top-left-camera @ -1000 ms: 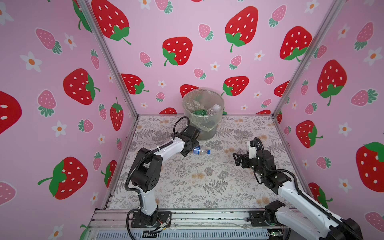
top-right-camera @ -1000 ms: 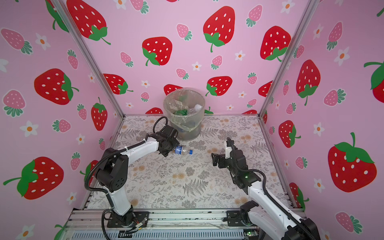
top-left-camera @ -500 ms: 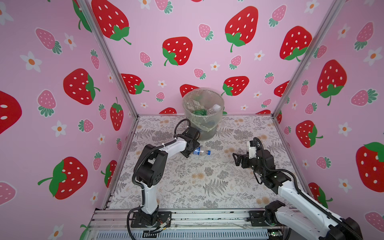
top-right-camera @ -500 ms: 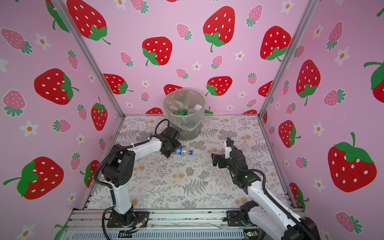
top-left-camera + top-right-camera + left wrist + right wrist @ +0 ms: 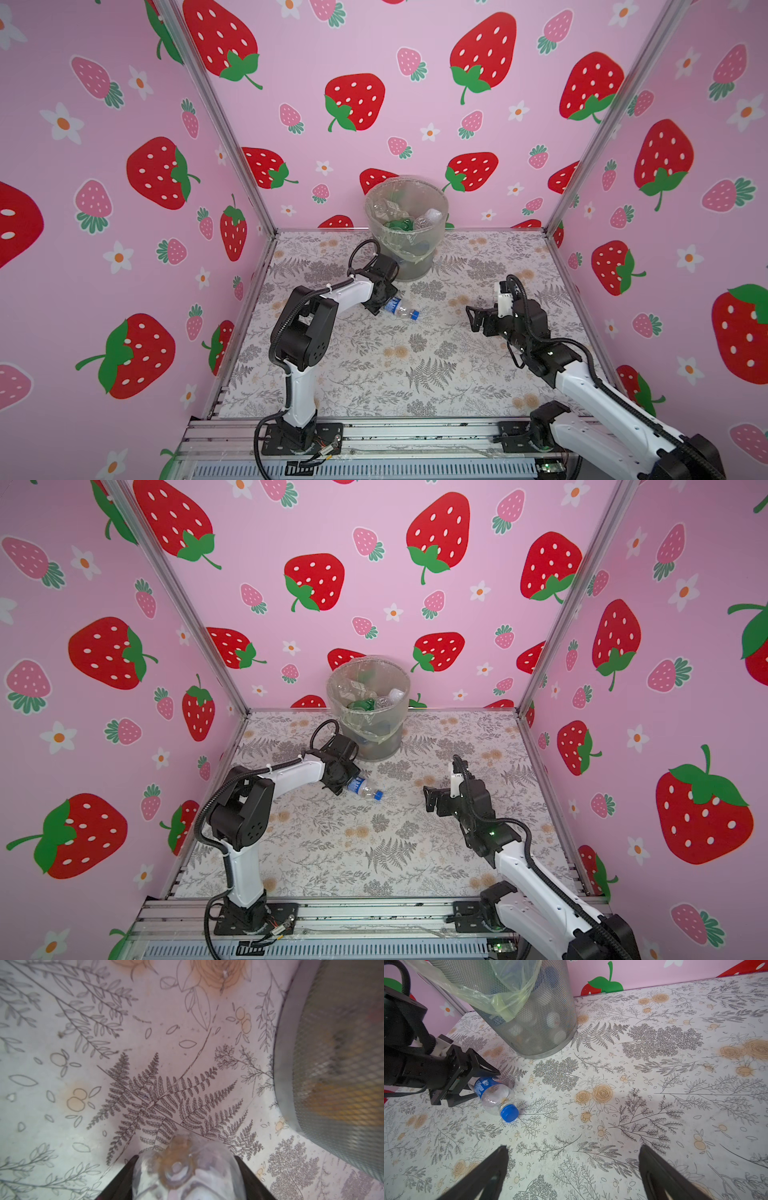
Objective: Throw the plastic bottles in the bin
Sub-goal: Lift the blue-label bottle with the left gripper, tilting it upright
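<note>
left claw (image 5: 484, 1084) | i straddle the fat end of the one bottle (image 5: 496, 1097) on the table (image 5: 415, 374), left of centre, just below the bin (image 5: 405, 249), set for lift-and-drop | gripping or merely touching: cannot tell | right claw (image 5: 573, 1147) wide, empty, held clear at right

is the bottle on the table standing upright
No, the bottle lies on its side on the table, with its blue cap pointing sideways along the surface.

Both arms (image 5: 349, 293) have white links, black joints (image 5: 303, 332), cables (image 5: 404, 980) and fingers (image 5: 483, 1169).
</note>
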You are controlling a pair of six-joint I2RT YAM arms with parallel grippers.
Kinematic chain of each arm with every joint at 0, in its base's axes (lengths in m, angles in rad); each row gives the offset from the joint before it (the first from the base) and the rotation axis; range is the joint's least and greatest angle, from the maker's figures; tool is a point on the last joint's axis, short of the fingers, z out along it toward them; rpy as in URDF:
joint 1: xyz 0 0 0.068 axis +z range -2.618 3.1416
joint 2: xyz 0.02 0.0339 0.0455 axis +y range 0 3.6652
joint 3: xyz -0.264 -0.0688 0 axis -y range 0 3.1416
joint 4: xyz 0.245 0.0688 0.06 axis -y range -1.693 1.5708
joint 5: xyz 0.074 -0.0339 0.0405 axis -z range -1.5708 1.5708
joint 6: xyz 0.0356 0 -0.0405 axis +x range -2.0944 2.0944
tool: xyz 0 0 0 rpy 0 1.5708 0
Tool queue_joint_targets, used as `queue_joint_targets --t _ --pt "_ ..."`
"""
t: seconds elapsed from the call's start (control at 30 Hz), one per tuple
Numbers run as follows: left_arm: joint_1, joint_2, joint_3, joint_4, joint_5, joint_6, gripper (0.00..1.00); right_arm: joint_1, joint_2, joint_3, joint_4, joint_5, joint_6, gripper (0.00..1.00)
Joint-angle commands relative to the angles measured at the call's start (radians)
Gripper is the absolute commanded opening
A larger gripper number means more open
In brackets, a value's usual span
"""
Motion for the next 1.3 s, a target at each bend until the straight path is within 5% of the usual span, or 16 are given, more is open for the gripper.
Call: queue_joint_targets --t 0.0,0.8,1.27 --pt "0.010 -0.039 -0.025 0.000 -0.007 0.016 0.66 0.002 0.003 0.002 0.002 0.014 -0.010 0.99" --pt "0.068 -0.309 -0.198 0.093 0.122 0.327 0.60 0.002 0.055 0.009 0.007 0.000 0.018 0.99" --pt "0.182 -0.538 -0.233 0.050 0.205 0.516 0.61 0.002 0.115 0.018 0.031 -0.008 0.052 0.99"
